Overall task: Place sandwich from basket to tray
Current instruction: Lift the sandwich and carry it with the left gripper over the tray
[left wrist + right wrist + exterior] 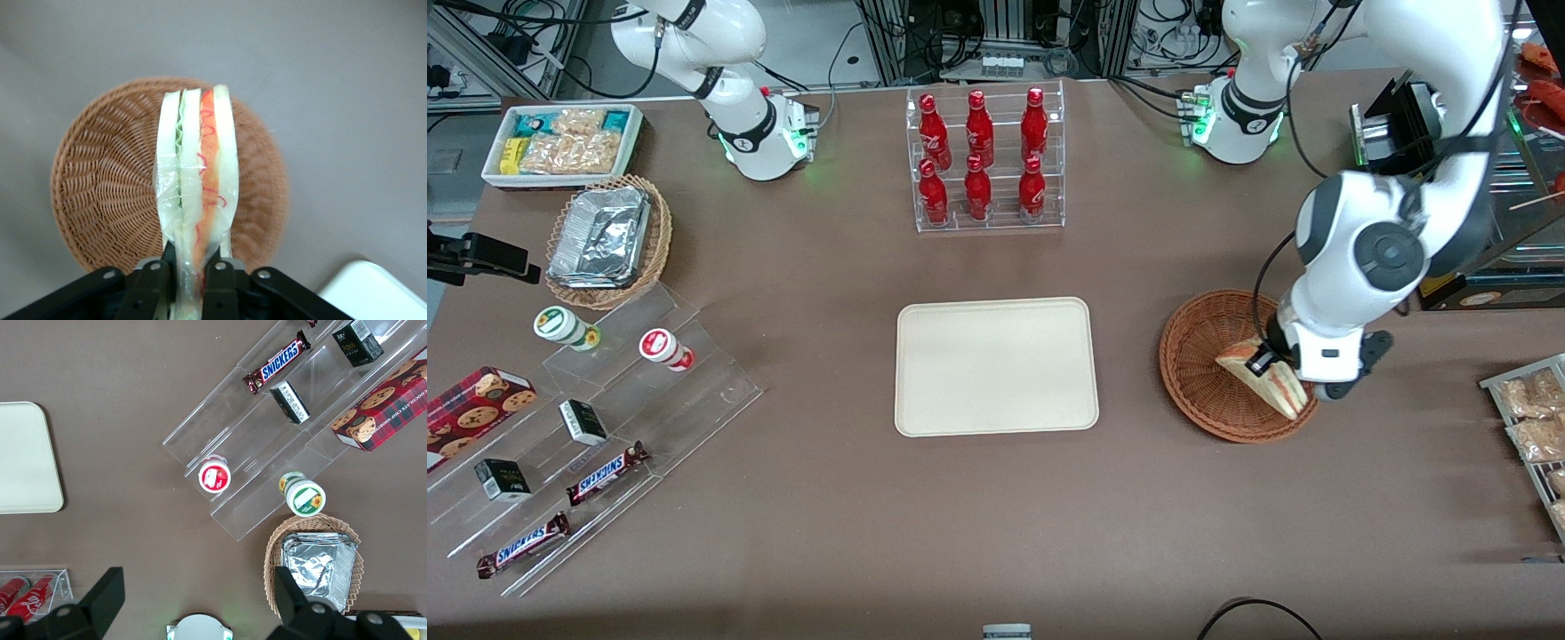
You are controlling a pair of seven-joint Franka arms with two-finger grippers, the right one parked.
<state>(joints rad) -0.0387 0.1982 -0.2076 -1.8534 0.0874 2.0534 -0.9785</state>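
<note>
My left gripper [1282,373] is shut on the clear-wrapped sandwich [1267,380] and holds it above the reddish-brown wicker basket [1202,369]. In the left wrist view the black fingers [220,280] pinch the sandwich [198,180] at its narrow end; its white bread, green and pink-orange layers point away over the empty basket [100,193]. The cream-white tray [996,366] lies empty at the table's middle, beside the basket toward the parked arm's end. A corner of the tray [373,290] shows in the left wrist view.
A clear rack of red bottles [984,160] stands farther from the front camera than the tray. Snack packets [1529,418] lie at the working arm's table edge. A clear stepped shelf with snacks [596,427], a tan foil basket [609,240] and a white snack bin [565,142] lie toward the parked arm's end.
</note>
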